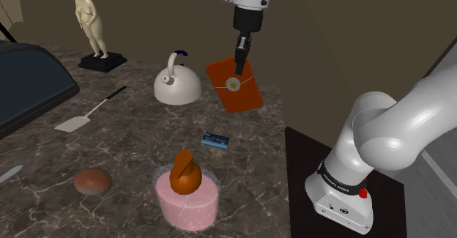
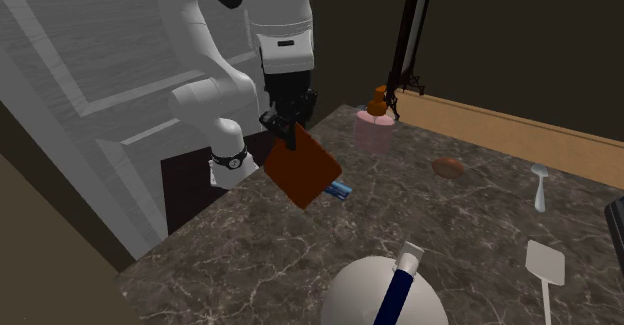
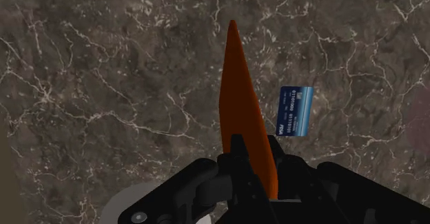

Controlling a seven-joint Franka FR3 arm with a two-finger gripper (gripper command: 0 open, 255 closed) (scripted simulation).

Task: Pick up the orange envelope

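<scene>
In the shoulder view, clamps the all-black two-finger gripper on the upper edge of a flat orange envelope with a pale round seal, jaws pinching it, beyond the small blue bank card that lies on the dark veined marble counter. Sets a white domed kettle with a dark handle beyond the card toward that view's left, and a pink cup topped by a brown lump on the card's near side. In the second exterior view, hangs the envelope tilted, one corner down, just beside the card toward that view's left, with the gripper at its top corner; cannot tell whether the low corner touches the counter. Puts the kettle nearer the camera than the card. In the wrist view, meets the envelope edge-on as a thin orange blade clasped by the gripper, with the card flat on the marble just beside it.
</scene>
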